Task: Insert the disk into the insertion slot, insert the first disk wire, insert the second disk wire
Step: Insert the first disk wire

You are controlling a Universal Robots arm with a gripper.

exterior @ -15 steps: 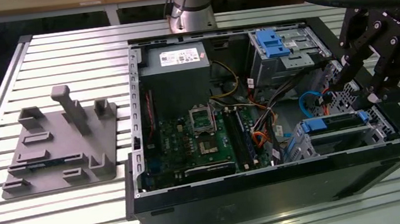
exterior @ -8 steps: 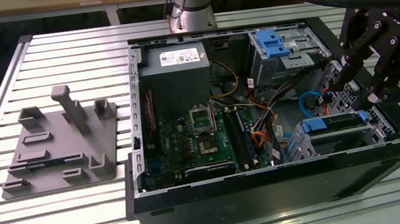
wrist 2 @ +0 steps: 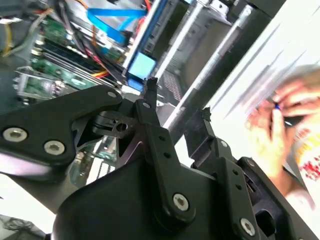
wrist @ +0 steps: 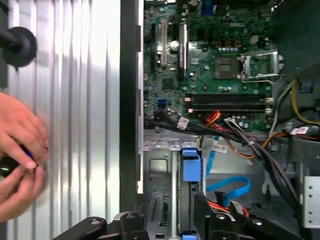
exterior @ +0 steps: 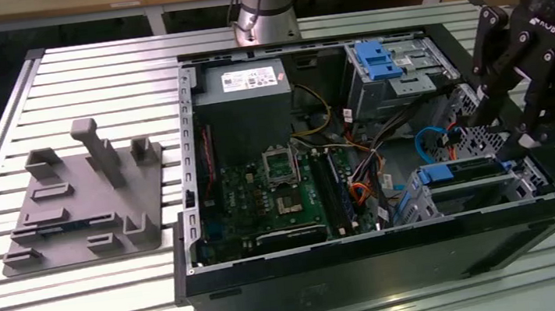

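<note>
Slatted aluminium table (exterior: 116, 299) bearing open desktop computer case (exterior: 374, 270). Lying in perforated silver insertion slot (exterior: 416, 204), at case corner on exterior view's right: blue-framed disk (exterior: 467, 171). Just above, black gripper (wrist 2: 177, 97), fingers spread apart, holding nothing. Person's hands (wrist: 20, 150) over table beside case.

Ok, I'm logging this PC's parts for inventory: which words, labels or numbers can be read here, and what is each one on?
No text can be quoted.
Power supply, white label: print too small to read.
Gripper, white lettering on its body in the exterior view: a maker's mark, left unquoted.
Motherboard, white markings: too small to read.
Cable tag, white, in the first wrist view: print too small to read.
</note>
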